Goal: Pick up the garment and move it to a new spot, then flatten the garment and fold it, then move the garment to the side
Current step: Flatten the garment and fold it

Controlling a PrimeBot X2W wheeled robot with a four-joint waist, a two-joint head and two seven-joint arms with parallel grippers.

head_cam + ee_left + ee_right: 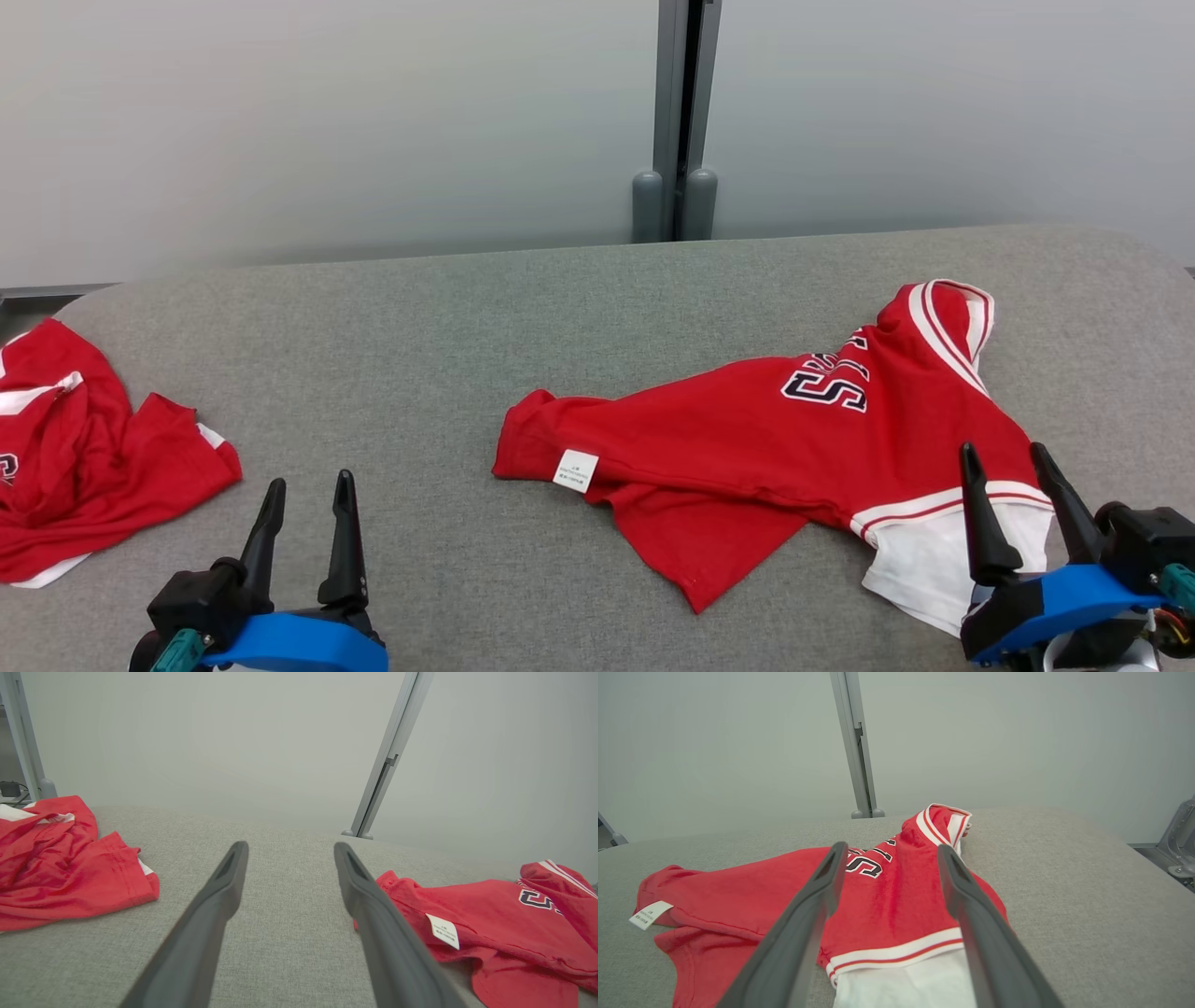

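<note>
Far left first: a crumpled red-and-white garment sits heaped at the edge of the grey fabric-covered table, well apart from everything else. Just right of it is my left gripper, low over bare grey cloth, fingers spread wide and released, nothing between them.

Now the middle, and here is the red jersey. It lies on the table right of centre, spread out but not flat, running slantwise from its near-left end to its far-right end. The left end is a bunched red edge with a small white care label flipped outward. Below that, a red flap sticks out toward me in a point, lying under a fold. Farther right, dark lettering outlined in white is half swallowed by a crease. Beyond it the cloth humps up, edged in white-and-red striped trim.

At the near right, a white panel below a red-striped band ends on the grey cloth, short of the table's near edge. My right gripper is right over that part, fingers parted and gripping nothing; from the wrist they straddle the red body and the white panel. Whether the tips touch cloth, I cannot tell.
</note>
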